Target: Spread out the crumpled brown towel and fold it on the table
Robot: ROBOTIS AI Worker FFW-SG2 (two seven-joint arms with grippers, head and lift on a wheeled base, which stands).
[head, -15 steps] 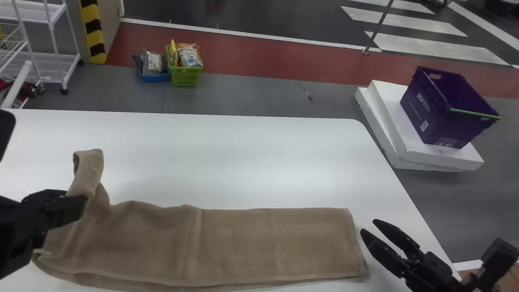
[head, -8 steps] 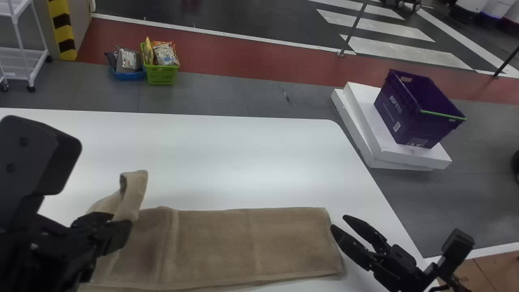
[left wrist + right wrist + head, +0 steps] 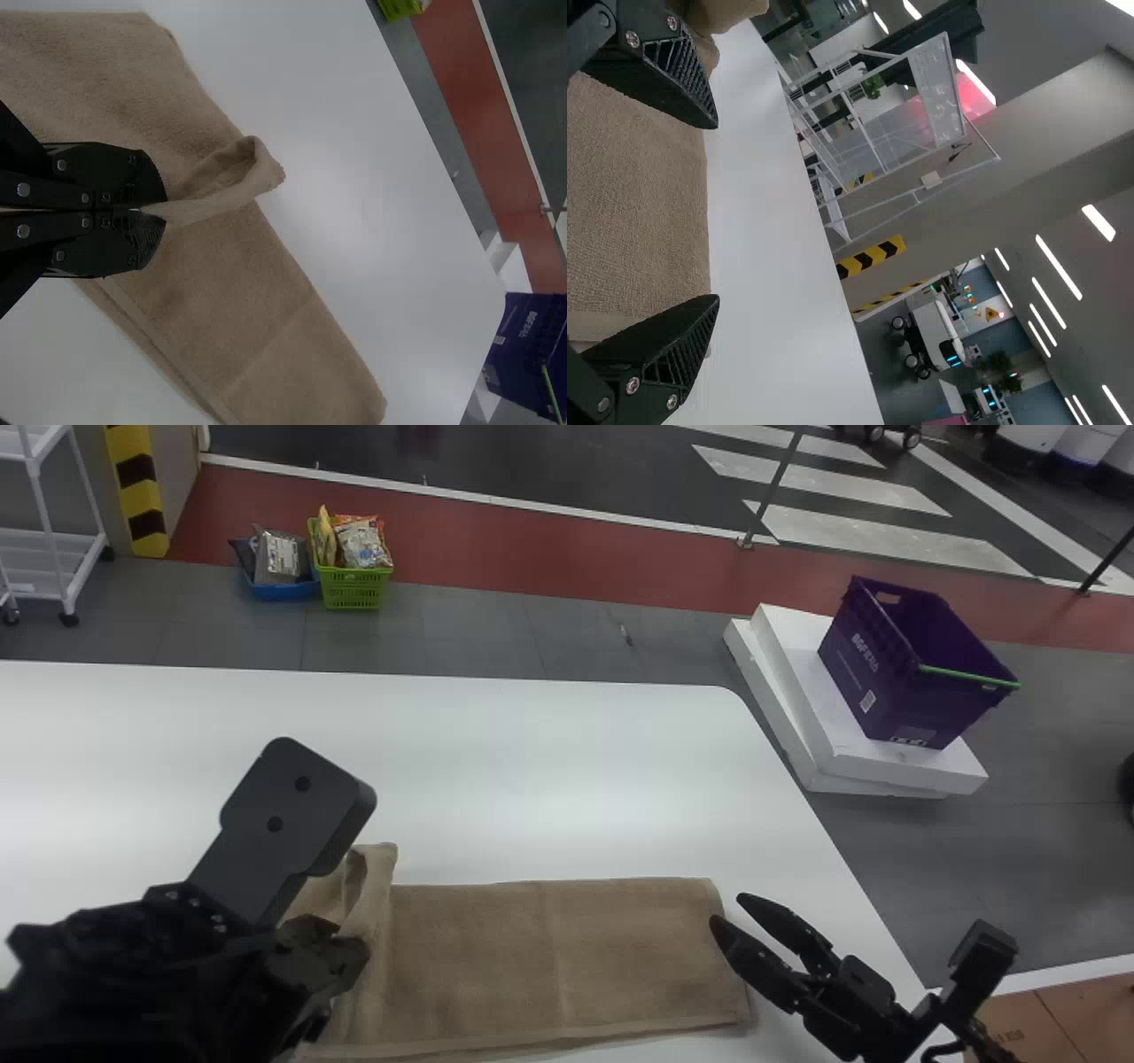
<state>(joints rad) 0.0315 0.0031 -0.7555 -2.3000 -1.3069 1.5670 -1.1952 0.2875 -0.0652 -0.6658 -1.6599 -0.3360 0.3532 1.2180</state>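
The brown towel (image 3: 567,961) lies as a long flat strip along the near part of the table, its left portion lifted and folded over toward the middle. My left gripper (image 3: 341,957) holds that raised part above the strip; in the left wrist view the left gripper (image 3: 159,211) is shut on a pinched edge of the towel (image 3: 230,292), a small loop standing up beyond the fingertips. At the towel's right end, my right gripper (image 3: 728,911) stands with its fingers parted. In the right wrist view the right gripper (image 3: 716,212) is open, with towel (image 3: 633,204) behind the gap.
The white table (image 3: 532,771) has its right edge just past the right gripper. Beyond it on the floor are a purple crate (image 3: 904,673) on white slabs, a green basket (image 3: 353,589) and a blue basket (image 3: 282,590). A white rack (image 3: 58,558) stands at the far left.
My left gripper has carried the towel's left part to the right, over the strip. The head view has shifted, and the right gripper has barely moved in the last half second.
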